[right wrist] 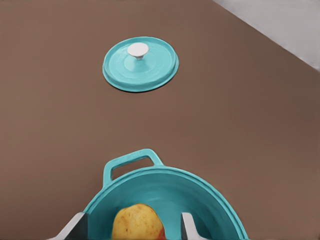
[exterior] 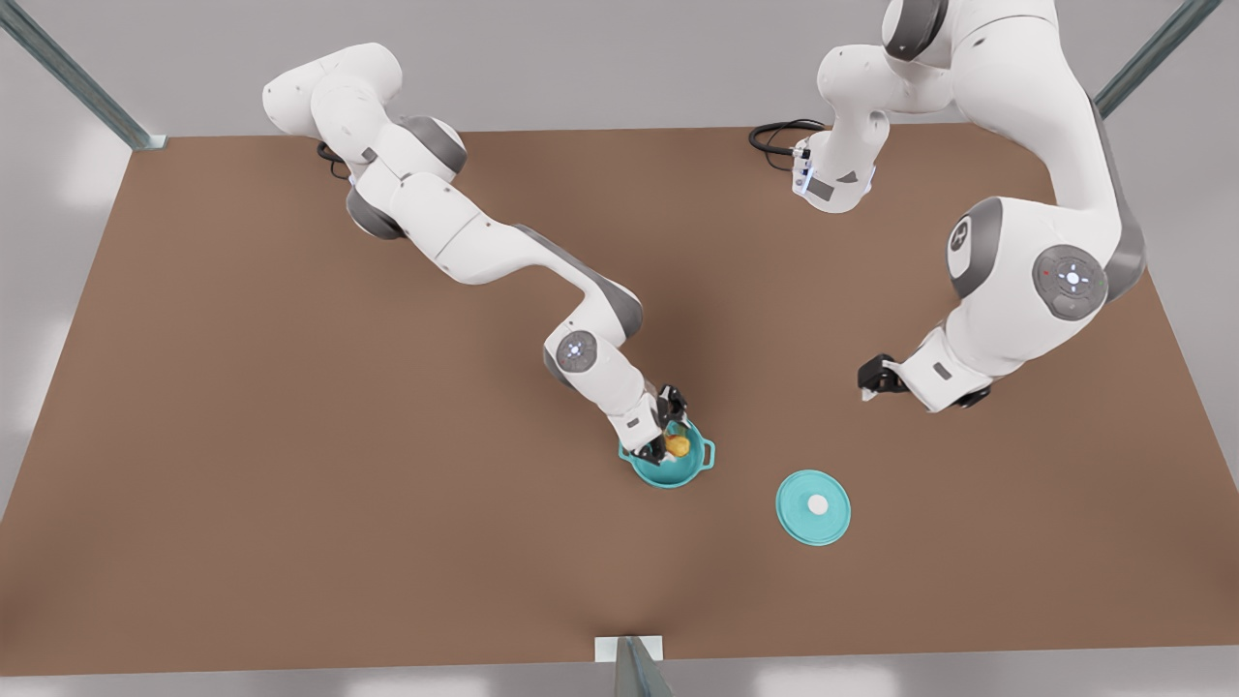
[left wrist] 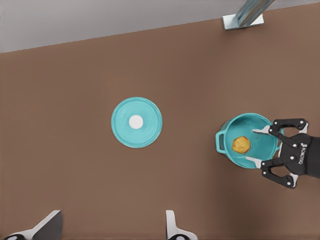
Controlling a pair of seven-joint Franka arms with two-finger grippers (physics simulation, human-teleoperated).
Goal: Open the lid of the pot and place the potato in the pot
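The teal pot (exterior: pixel 668 477) (left wrist: pixel 226 148) (right wrist: pixel 165 185) stands uncovered on the brown table, with the yellow-orange potato (exterior: pixel 679 446) (left wrist: pixel 241 145) (right wrist: pixel 136 221) inside it. My right gripper (exterior: pixel 672 436) (left wrist: pixel 257 145) (right wrist: pixel 133 228), on the arm at the front view's left, is lowered into the pot's mouth. It is open, with a gap between each finger and the potato. The pot lid (exterior: pixel 800 515) (left wrist: pixel 145 131) (right wrist: pixel 150 70) lies flat on the table beside the pot, white knob up. My left gripper (exterior: pixel 868 379) (left wrist: pixel 111 227) hovers open above the table near the lid, holding nothing.
The brown table (exterior: pixel 290 484) has metal frame posts at its far corners (exterior: pixel 77 77) and a post at the near edge (exterior: pixel 634 663) (left wrist: pixel 245 15). A black cable (exterior: pixel 774 136) lies by the base of the arm at the front view's right.
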